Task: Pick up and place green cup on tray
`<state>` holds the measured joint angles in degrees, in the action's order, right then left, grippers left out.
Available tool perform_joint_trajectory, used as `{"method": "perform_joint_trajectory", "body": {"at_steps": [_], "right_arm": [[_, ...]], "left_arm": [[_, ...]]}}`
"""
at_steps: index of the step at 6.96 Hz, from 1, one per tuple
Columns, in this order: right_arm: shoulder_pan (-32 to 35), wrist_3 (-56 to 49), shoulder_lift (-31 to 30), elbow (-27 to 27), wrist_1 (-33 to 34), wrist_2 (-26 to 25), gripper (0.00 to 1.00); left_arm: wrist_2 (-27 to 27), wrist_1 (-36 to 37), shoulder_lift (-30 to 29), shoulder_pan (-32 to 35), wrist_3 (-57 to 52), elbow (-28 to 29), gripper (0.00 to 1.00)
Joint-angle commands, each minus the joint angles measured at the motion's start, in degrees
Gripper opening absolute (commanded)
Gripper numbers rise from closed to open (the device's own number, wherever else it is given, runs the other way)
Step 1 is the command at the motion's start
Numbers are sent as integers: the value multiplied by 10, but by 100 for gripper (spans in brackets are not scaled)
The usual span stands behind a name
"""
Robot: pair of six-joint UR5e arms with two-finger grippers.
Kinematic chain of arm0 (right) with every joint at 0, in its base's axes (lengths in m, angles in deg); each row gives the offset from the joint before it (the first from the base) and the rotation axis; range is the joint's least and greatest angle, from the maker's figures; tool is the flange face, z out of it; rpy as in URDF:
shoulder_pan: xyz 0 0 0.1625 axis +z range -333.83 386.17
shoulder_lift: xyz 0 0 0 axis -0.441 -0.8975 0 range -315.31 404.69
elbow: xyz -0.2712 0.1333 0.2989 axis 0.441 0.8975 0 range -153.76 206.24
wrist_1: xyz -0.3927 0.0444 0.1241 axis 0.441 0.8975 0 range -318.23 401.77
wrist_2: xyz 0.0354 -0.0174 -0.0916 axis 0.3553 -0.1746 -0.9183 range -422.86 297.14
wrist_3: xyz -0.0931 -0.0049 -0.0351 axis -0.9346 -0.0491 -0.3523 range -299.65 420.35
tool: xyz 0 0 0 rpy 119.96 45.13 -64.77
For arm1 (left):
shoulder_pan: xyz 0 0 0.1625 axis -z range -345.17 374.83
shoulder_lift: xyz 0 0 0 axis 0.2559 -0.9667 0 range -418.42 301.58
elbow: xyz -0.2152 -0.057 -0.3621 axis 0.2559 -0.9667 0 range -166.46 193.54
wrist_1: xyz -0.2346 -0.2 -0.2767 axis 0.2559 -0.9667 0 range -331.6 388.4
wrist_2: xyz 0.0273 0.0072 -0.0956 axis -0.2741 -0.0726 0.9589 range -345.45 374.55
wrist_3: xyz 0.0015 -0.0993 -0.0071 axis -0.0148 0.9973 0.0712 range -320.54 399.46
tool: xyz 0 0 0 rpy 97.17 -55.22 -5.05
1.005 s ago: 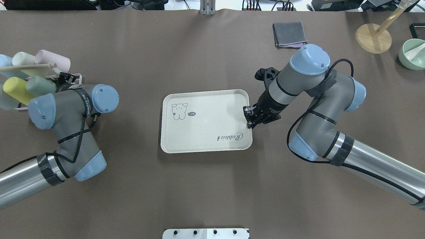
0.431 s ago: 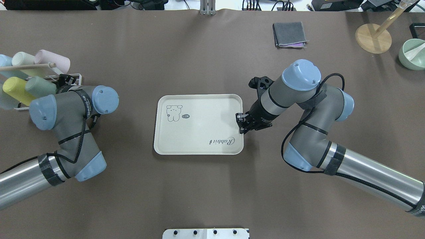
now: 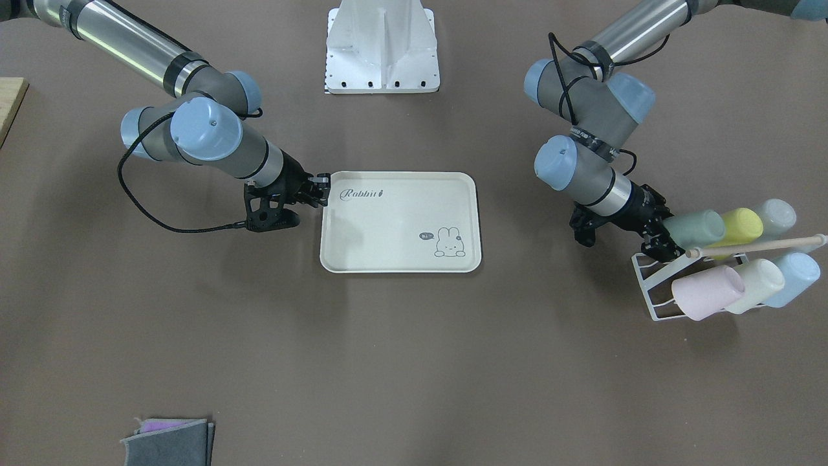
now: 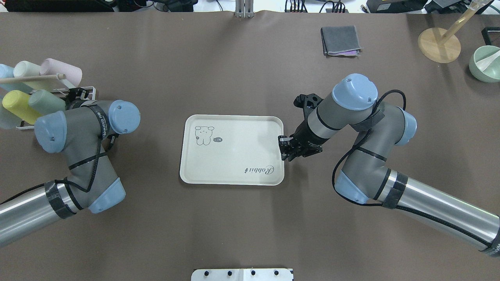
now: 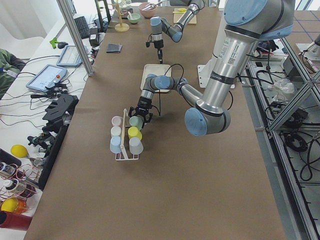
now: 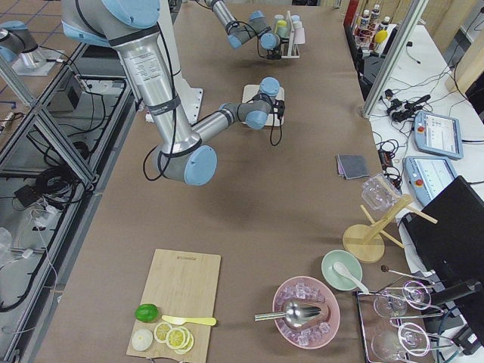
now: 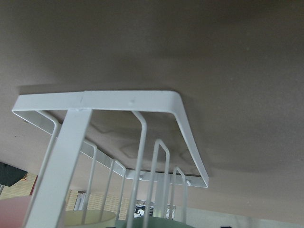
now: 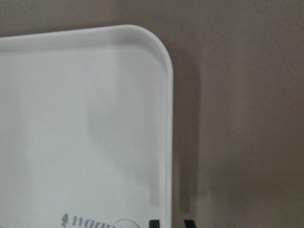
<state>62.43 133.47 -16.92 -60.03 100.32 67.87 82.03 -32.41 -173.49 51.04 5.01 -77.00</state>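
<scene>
The green cup (image 4: 45, 102) lies tilted on a white wire rack (image 3: 650, 291) at the table's left end; it also shows in the front view (image 3: 695, 228). My left gripper (image 3: 661, 232) is at the cup's near end, and its fingers look apart, so it seems open. The left wrist view shows rack wires (image 7: 137, 142), the table top and the edges of several cups. The cream tray (image 4: 234, 144) lies at mid-table. My right gripper (image 4: 284, 148) is opening at the tray's right rim; its fingertips straddle the rim (image 8: 167, 142) in the right wrist view.
The rack also holds a yellow cup (image 4: 17, 106), a pink cup (image 4: 62, 72), a cream cup (image 4: 27, 70) and pale blue ones, under a wooden rod (image 4: 31, 79). A grey cloth (image 4: 340, 40), a wooden stand (image 4: 439, 45) and a green bowl (image 4: 486, 64) are at the far right.
My right gripper has moved left and towards the robot, and the tray has slid with it. The left arm has barely moved.
</scene>
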Motion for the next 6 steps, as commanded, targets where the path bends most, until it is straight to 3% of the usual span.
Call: {"method": "perform_joint_trajectory", "body": {"at_steps": [1, 3, 6], "right_arm": [[72, -7, -35, -6, 6, 79, 62], [156, -82, -107, -19, 8, 111, 66], [276, -349, -358, -77, 11, 101, 67]], "left_arm": [[-10, 2, -2, 2, 3, -6, 41], [-16, 8, 0, 8, 3, -19, 41], [-23, 91, 8, 14, 8, -82, 41]]}}
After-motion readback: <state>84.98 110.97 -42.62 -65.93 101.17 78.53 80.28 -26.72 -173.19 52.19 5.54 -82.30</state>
